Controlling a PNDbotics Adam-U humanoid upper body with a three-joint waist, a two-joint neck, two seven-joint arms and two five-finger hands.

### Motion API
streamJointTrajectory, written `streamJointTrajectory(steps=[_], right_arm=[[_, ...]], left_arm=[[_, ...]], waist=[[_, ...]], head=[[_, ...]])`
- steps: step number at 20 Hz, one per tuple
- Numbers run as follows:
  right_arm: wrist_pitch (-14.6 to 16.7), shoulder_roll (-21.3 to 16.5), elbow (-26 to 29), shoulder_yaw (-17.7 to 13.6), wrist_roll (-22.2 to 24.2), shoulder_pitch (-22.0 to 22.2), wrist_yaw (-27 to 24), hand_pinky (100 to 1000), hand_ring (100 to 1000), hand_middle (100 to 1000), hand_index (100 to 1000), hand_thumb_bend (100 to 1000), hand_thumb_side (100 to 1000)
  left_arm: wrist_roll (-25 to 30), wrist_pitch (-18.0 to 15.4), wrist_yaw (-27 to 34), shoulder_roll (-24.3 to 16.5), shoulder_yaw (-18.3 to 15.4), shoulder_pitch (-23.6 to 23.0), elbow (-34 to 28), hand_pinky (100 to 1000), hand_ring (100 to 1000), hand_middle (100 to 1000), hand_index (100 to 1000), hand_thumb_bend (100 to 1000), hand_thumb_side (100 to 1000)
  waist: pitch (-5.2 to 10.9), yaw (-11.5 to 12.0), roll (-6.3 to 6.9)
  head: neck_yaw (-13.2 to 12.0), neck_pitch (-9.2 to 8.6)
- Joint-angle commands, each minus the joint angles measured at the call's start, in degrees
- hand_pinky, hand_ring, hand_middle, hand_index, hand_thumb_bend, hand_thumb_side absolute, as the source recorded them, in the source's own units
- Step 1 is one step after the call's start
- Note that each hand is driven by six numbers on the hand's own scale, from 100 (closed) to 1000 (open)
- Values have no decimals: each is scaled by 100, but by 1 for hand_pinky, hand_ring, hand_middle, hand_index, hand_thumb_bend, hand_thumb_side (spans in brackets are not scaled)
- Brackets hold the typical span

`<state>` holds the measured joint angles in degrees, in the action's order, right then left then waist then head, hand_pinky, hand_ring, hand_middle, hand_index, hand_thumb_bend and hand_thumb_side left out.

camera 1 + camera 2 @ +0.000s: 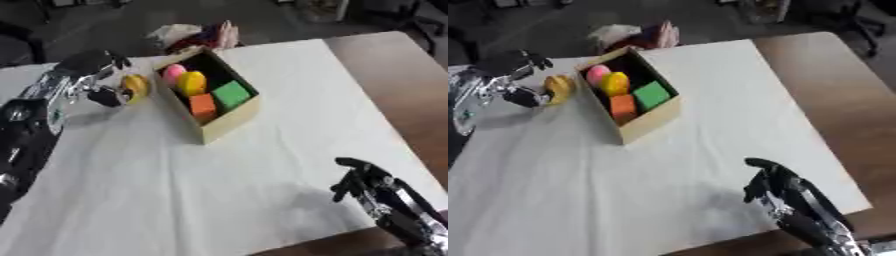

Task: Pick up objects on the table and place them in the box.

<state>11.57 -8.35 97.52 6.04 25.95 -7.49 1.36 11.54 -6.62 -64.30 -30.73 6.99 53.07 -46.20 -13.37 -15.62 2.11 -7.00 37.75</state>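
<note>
Two head cams, stereo pair, both looking steeply down at the table [289, 90] from the robot's side, mid range. Right eye sits slightly right, so scene shifts left in it. Both share the box [645, 122] near the far edge, white cloth [219, 190], bare right edge.

The left hand [520, 80] reaches for a yellow object [559, 87] just beside the box [647, 121].
</note>
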Motion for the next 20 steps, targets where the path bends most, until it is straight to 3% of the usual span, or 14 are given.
streamJointTrajectory(steps=[1,6,9,11,12,16,20], right_arm=[[3,21,130,-2,26,-106,-25,716,519,490,876,100,573],[-8,61,167,-8,31,-210,-36,717,518,490,876,100,581],[-16,64,180,-9,31,-238,-36,717,517,490,876,100,584],[-20,64,184,-10,30,-244,-34,717,517,490,876,100,583],[-21,64,185,-12,29,-245,-33,717,517,490,876,100,582],[-20,67,181,-16,29,-245,-26,717,516,490,875,100,575],[-16,67,175,-21,26,-244,-22,717,515,489,875,100,573]], left_arm=[[-132,125,-27,-162,-144,148,17,717,682,726,881,215,321],[-550,432,77,-199,-242,165,0,721,682,733,889,181,292],[-668,436,178,-182,-190,139,95,716,675,723,877,176,303],[-539,332,205,-172,-142,122,197,698,640,683,842,142,312],[-444,272,198,-172,-124,118,230,667,588,617,794,100,305],[-203,108,185,-203,-135,134,114,569,457,453,644,100,274],[-288,89,298,-243,-125,128,-36,560,444,435,627,100,270]], waist=[[30,-44,-18],[-119,-138,4],[-169,-163,19],[-177,-168,23],[-175,-166,23],[-150,-143,14],[-136,-128,10]], head=[[-66,-169],[-115,-303],[-113,-315],[-105,-303],[-99,-297],[-70,-292],[-53,-298]])
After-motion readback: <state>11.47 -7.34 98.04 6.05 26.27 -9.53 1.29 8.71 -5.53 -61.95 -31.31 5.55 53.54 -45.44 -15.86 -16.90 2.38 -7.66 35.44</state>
